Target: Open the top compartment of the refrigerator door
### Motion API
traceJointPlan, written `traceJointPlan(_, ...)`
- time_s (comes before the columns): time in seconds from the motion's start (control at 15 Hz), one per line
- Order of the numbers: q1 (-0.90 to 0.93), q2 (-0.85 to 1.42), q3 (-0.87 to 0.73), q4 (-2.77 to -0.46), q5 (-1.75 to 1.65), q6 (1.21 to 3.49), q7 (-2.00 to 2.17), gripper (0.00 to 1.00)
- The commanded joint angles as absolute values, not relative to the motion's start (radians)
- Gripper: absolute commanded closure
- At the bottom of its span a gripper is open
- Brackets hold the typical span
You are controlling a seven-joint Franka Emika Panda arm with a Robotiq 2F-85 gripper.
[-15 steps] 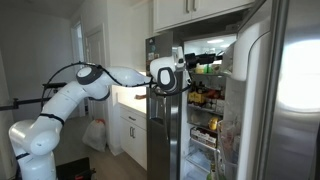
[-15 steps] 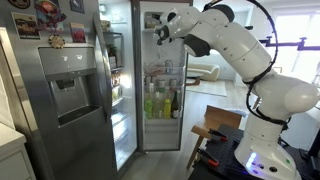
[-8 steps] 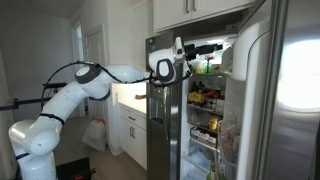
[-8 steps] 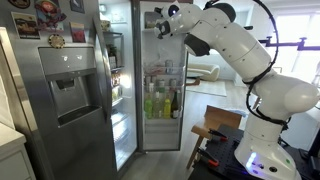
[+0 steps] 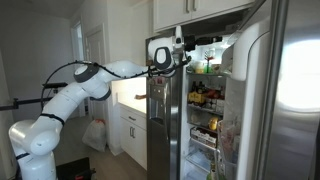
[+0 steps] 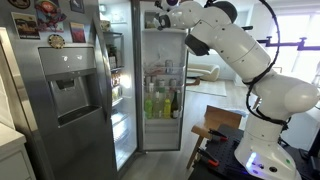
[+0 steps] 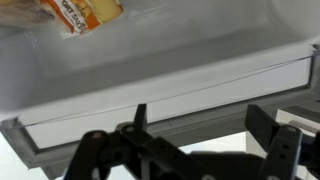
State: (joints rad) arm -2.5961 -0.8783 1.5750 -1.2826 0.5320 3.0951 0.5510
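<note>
The gripper (image 7: 190, 150) has its fingers (image 7: 95, 150) spread apart, holding nothing, close to the top compartment (image 7: 160, 95) on the open door of the refrigerator (image 6: 60, 120). The fingers could slip off its smooth front, or push too hard and squash the food packet (image 7: 85, 12) behind.

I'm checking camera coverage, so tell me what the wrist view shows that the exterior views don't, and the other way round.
Only the wrist view shows, close up, a long white ledge with a grey rim and an orange food packet. Only the exterior views show the white arm, the lit shelves, a row of bottles and the dispenser. Both share the gripper, which is up near the top of the refrigerator.
</note>
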Motion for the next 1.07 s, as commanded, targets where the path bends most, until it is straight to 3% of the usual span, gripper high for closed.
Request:
traceJointPlan(0.0, -2.605, -0.879, 1.533, -1.213, 0.494, 2.952, 0.602, 0.0)
traceJointPlan(0.47, -2.604, -0.877, 1.481, -1.162, 0.449, 2.729, 0.651, 0.0)
traceJointPlan(1.0, -2.6, -0.887, 1.459, -1.198, 0.413, 2.691, 0.716, 0.0)
